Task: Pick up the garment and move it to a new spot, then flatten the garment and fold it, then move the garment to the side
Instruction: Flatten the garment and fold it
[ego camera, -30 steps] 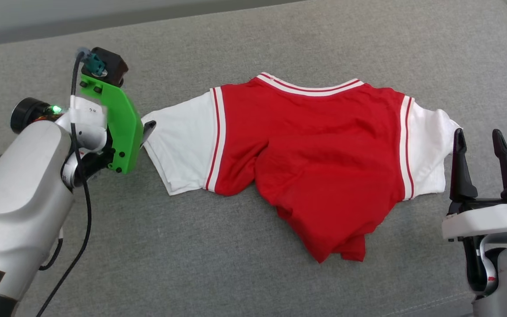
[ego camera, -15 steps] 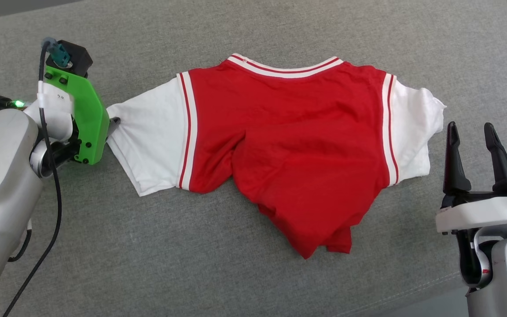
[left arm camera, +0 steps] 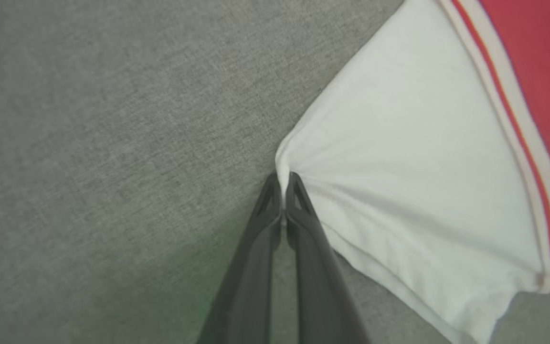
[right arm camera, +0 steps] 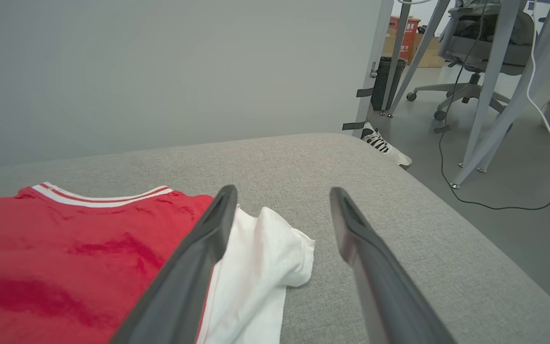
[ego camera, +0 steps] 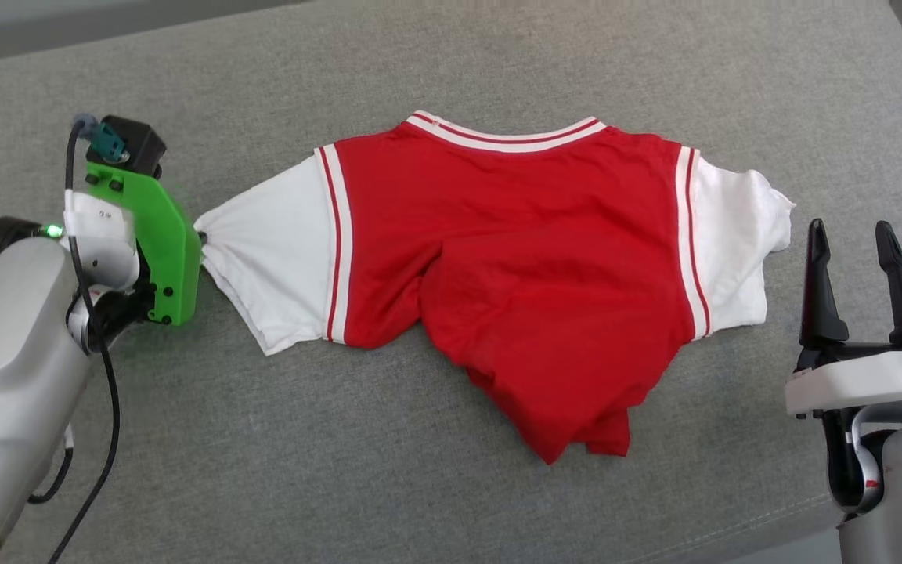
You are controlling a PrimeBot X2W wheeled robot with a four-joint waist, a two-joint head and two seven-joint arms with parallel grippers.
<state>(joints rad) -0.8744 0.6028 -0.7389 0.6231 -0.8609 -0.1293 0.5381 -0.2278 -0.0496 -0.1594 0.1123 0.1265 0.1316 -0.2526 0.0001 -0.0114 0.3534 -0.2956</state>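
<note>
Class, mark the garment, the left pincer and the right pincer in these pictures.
garment [ego camera: 545, 235]: head view, red body panel.
left pincer [left arm camera: 283, 177]: left wrist view, between its shut fingertips.
right pincer [ego camera: 850, 231]: head view, gap between open fingertips.

We see an office-like lab: a grey wheeled swivel chair, brown cardboard boxes and a loose black floor cable.

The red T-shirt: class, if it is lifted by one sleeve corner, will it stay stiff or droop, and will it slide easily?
Probably floppy: the T-shirt lies rumpled, and its sleeve puckers where the left end effector pinches it. Likely light, being thin cloth. It may drag rather than slide on the textured grey cushion.
</note>
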